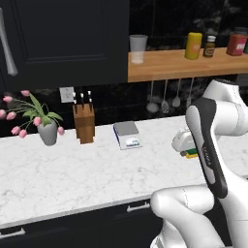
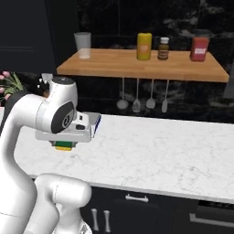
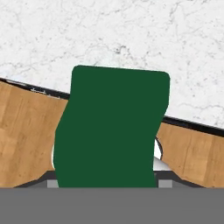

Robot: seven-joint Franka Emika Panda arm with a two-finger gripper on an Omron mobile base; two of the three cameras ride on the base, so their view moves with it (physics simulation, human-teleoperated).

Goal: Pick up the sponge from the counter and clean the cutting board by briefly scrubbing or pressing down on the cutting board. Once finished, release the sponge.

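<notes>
Fingers (image 3: 52, 183) grip the sponge (image 3: 113, 127) above the counter (image 3: 131, 39).

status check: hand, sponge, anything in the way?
Hand shut on sponge, lifted off the counter. Wood surface below the sponge in hand view, likely the floor beyond the counter's edge. Nothing in the way.

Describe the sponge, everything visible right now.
The sponge is a small block, yellow body with a dark green scrub layer; in the hand view the green face looks flat and matte. It sits clamped in the gripper, held level under the hand, above the white marble counter. In the left base view it peeks out beside the forearm. Nothing else visibly touches it.
</notes>
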